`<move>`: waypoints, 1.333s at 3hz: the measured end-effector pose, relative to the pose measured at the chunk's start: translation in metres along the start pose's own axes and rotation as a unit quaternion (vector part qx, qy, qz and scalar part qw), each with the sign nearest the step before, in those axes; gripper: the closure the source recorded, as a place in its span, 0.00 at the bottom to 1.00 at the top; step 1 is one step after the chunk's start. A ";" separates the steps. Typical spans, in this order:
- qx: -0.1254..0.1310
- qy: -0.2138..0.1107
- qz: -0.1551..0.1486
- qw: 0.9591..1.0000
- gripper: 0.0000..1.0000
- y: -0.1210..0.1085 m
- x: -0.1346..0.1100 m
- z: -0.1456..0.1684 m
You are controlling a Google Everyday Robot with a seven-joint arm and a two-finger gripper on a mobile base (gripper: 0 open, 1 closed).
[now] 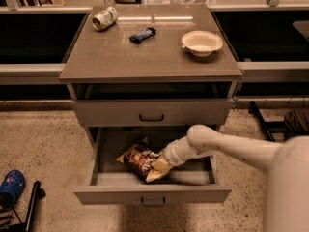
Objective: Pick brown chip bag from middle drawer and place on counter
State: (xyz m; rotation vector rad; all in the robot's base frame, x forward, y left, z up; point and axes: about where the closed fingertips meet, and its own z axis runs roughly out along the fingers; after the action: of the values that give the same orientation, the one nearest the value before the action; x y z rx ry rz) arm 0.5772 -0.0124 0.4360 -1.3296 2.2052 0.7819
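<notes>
Chip bag [138,158] at jaws, in drawer [152,195]

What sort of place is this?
Likely an office break area: grey cabinet, bowl and can on its counter, speckled floor. End effector is in the open drawer at the chip bag.

Shallow grey middle drawer [152,195] open outward, gripper [162,164] sited inside at brown foil chip bag [140,158], glossy grey counter [145,59] occupied at back by tipped can [105,18], blue bar [143,34], cream bowl [202,42], front unobstructed

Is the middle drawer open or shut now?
Open: the middle drawer is pulled out, the brown chip bag lies inside, and the tool is at the bag.
</notes>
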 end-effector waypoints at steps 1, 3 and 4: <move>0.003 -0.070 -0.072 0.995 1.00 0.034 -0.023 -0.044; -0.020 -0.143 -0.293 0.945 1.00 0.159 -0.044 -0.131; 0.009 -0.148 -0.421 0.895 1.00 0.198 -0.087 -0.224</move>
State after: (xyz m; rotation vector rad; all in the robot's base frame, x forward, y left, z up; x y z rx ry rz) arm 0.4188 -0.0319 0.7034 -1.7949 1.1944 0.5536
